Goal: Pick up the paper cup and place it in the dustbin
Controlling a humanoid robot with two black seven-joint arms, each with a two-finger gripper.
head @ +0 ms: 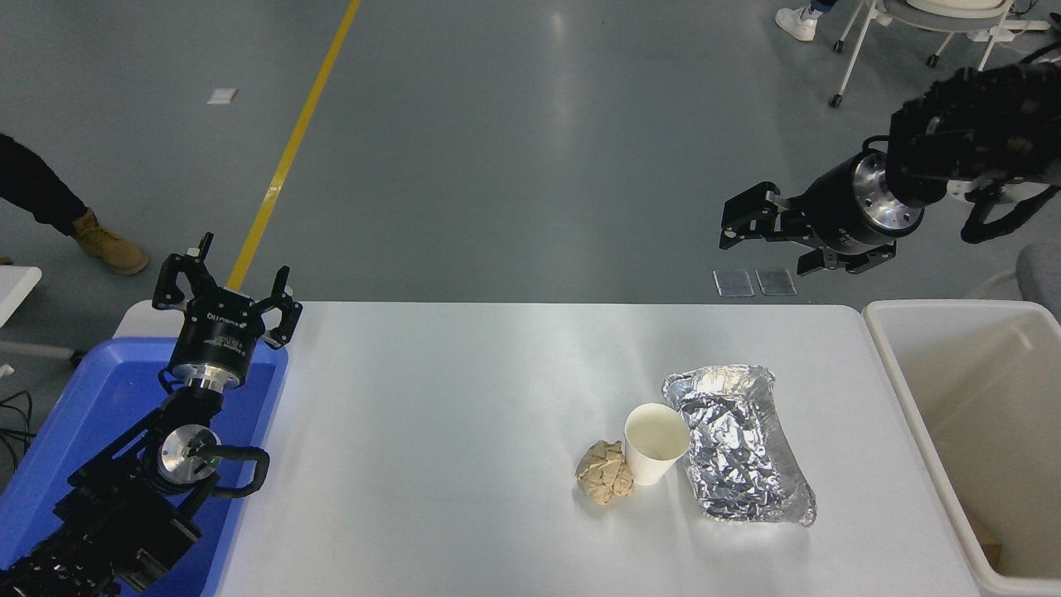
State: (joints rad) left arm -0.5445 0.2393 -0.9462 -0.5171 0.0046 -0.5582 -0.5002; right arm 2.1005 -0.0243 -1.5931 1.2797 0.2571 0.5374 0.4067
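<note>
On the white surface (464, 414), flanked right by the dustbin (899, 390), the paper cup (654, 444) is standing upright between foil tray (742, 448) and tan paper ball (604, 472), while the right gripper (758, 236) is hovering beyond the far edge, fingers spread, and the left gripper (225, 290) is sitting parked over the blue tub (99, 398), fingers spread.

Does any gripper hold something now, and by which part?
No. The right gripper and left gripper are open and empty; the paper cup stands untouched.
</note>
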